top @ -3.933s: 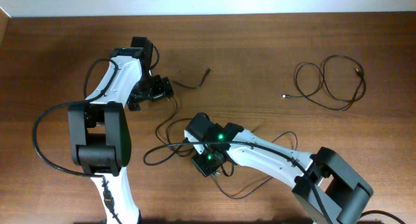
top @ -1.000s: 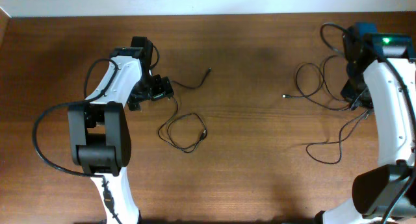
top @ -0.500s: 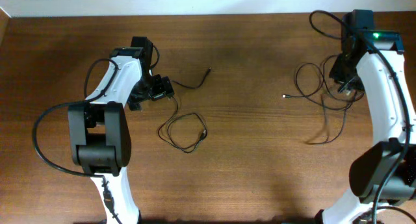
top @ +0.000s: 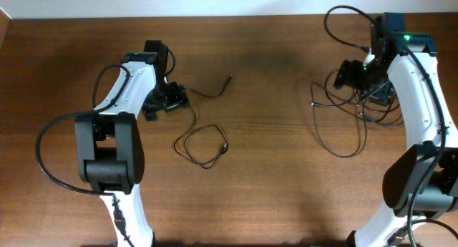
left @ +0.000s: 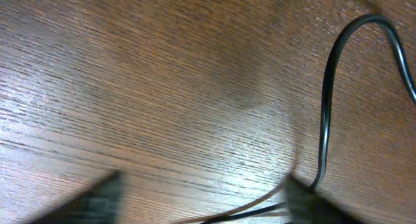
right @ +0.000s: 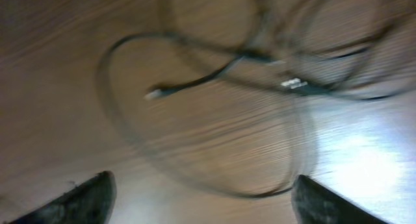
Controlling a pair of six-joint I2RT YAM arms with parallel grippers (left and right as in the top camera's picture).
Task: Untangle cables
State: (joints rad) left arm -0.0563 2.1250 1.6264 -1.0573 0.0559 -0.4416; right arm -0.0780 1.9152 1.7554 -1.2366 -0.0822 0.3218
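Brown wood-grain table (top: 272,190), pale wall strip along the far edge. On the left half, one thin black cable (top: 204,143): a loose loop near the middle, a tail running up past the left tool (top: 166,100) to its plug (top: 229,79) beyond. On the right half, well apart from that, a heap of black cables (top: 354,114) in overlapping loops, with one free plug end (top: 313,104) poking out leftward, just below the right tool (top: 348,73).

Left tool: spread wide in the wrist view, bare wood in the gap, a cable strand (left: 325,107) curving down to the right-hand finger (left: 305,198); touching or merely beside, impossible to tell. Right tool: also wide, holding nothing, moving leftward above the heap, blurred in its own wrist view.

Judged step: a cable just released onto the right heap, the right tool leaving for the remaining left cable.

- Pick a single strand at the outer edge of the left cable's loop, never at a crossing.
- Come down straddling that one strand only, close fully, then check for a second strand caught alongside.
- Lift a little, then draw slowly toward open wood at the table's middle, following the strand's own path out of the loops rather than across them.
- Stop at any sign of the cable snagging; release and regrip nearer the snag.
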